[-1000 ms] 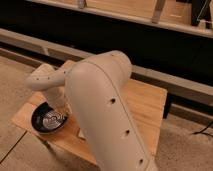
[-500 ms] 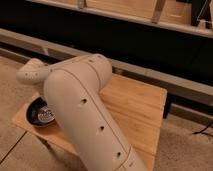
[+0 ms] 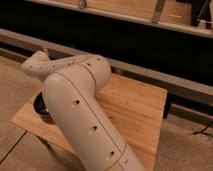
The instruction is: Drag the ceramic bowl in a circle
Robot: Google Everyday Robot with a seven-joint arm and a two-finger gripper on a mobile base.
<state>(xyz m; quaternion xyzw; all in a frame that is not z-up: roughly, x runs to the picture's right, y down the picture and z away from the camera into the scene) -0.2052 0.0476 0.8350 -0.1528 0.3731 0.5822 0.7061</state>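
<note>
Looking through sole camera view, we see round black glossy ceramic bowl only as dark sliver on left part of pale wooden table. Most of it is covered by big cream perforated robot arm. Bowl contents: we cannot tell. Gripper is hidden behind that arm, somewhere below cream wrist link at upper left. Released, clenched or grasping: we cannot tell. Bowl lies beneath wrist link, near table's left end. Whether it touches gripper, we cannot tell.
</note>
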